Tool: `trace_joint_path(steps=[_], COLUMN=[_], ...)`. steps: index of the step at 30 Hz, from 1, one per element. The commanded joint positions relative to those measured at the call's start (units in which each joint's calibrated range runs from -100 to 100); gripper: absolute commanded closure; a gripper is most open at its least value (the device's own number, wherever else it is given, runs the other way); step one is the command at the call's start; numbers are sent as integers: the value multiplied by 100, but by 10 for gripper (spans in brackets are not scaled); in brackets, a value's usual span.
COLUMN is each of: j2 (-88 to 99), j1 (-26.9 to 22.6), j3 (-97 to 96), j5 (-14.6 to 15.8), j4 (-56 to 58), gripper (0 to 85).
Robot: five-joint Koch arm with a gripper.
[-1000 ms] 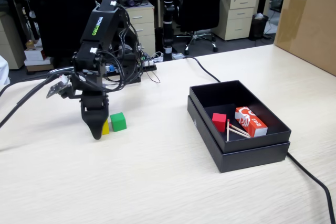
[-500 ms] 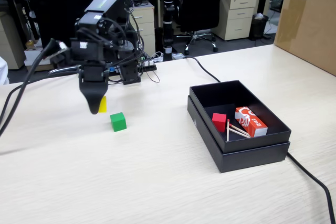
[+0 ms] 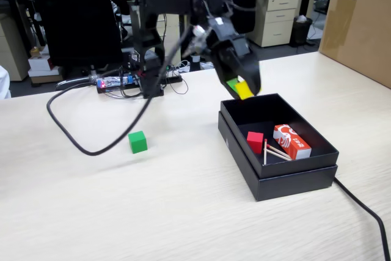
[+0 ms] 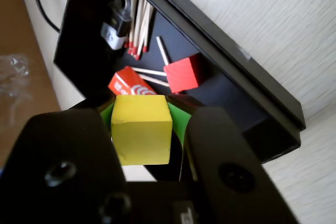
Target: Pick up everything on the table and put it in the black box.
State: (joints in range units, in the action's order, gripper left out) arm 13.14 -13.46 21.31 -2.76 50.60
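Note:
My gripper (image 3: 242, 89) hangs in the air just above the far-left corner of the black box (image 3: 237, 136), shut on the yellow cube (image 3: 244, 90). In the wrist view the yellow cube (image 4: 140, 128) sits squeezed between the green-lined jaws of my gripper (image 4: 142, 129), with the black box (image 4: 220, 56) below it. A red cube (image 3: 255, 142) lies inside the box, also seen in the wrist view as the red cube (image 4: 182, 73). The green cube (image 3: 138, 142) rests alone on the table (image 3: 153, 212), far left of the gripper.
An orange-and-white matchbox (image 3: 292, 140) and loose matchsticks (image 3: 275, 151) lie in the box. A big brown carton (image 3: 360, 22) stands at the table's right edge. A black cable (image 3: 360, 206) runs past the box, another cable (image 3: 79, 132) loops left of the green cube.
The arm swung right from over the green cube to the black box's corner, carrying the yellow cube. The green cube has stayed put.

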Motion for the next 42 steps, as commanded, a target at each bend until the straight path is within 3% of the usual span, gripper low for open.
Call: trace_joint_path(steps=[1, 11, 14, 20, 27, 42], j2=[-264, -1641, -1790, -1951, -1870, 1354], j1=[-132, -425, -396, -293, -239, 73], j3=[797, 616, 407, 262, 199, 99], j5=[10, 210, 210, 210, 195, 103], j4=[-166, 50, 266, 378, 387, 387], gripper=[846, 842, 670, 658, 464, 444])
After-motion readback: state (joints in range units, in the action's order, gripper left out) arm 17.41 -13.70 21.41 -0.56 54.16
